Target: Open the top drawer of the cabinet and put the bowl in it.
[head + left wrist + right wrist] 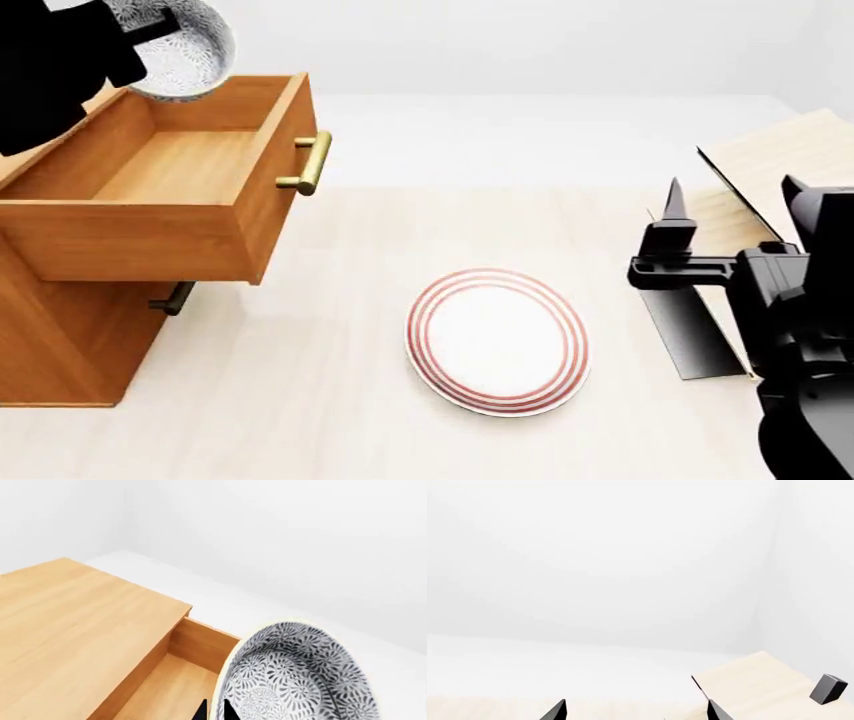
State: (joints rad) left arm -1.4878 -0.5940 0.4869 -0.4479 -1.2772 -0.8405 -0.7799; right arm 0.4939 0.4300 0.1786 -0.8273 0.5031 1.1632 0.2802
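1. Bowl [180,50] clamped in left jaws [215,711], above the back edge of the open drawer [174,165].
2. Lower straight into the drawer, clear of its walls, then release.
3. Right jaws [637,711] apart, idle.

bowl [187,50]: grey-blue speckled pattern on white. cabinet [60,330] and drawer [160,235]: orange-brown wood, brass handles. plate [498,340]: white, red rings. rack [774,160]: pale wood, black base. grippers: black.
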